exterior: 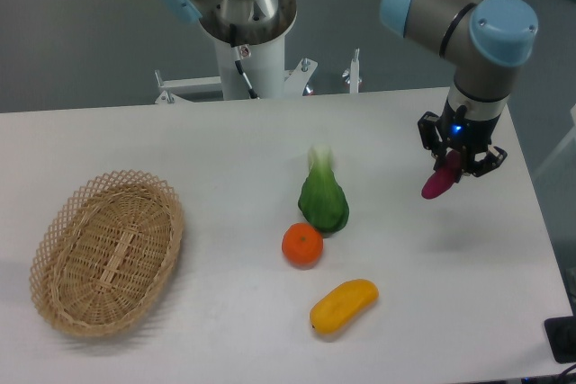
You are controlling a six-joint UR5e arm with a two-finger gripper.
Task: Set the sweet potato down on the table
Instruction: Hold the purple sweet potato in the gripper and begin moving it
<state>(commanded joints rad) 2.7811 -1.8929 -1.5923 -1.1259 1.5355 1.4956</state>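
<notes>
Desk (pixel 225 150): the white surface is carrying everything; a bare stretch is lying under and around the arm on the right side, well apart from the other items, so it is looking like a good landing spot.
Basket (pixel 106 251): the woven oval is sitting at the far left, well away from the work.
Arm: it is reaching down over the right part of the desk, wrist pointing roughly straight down.
Green vegetable (pixel 323 200): it is lying near the middle, with the orange (pixel 302 245) just beside it and the yellow fruit (pixel 344 306) nearer the front edge.
Hand (pixel 457 164): its fingers are closing around the upper end of the sweet potato, gripping it firmly.
Sweet potato (pixel 441 181): it is hanging tilted from the hand, lower tip pointing down-left, seemingly above the desk and not touching it.
Doing it well: I judge that lowering slowly until the tip is resting, then opening, is keeping it from rolling.
</notes>
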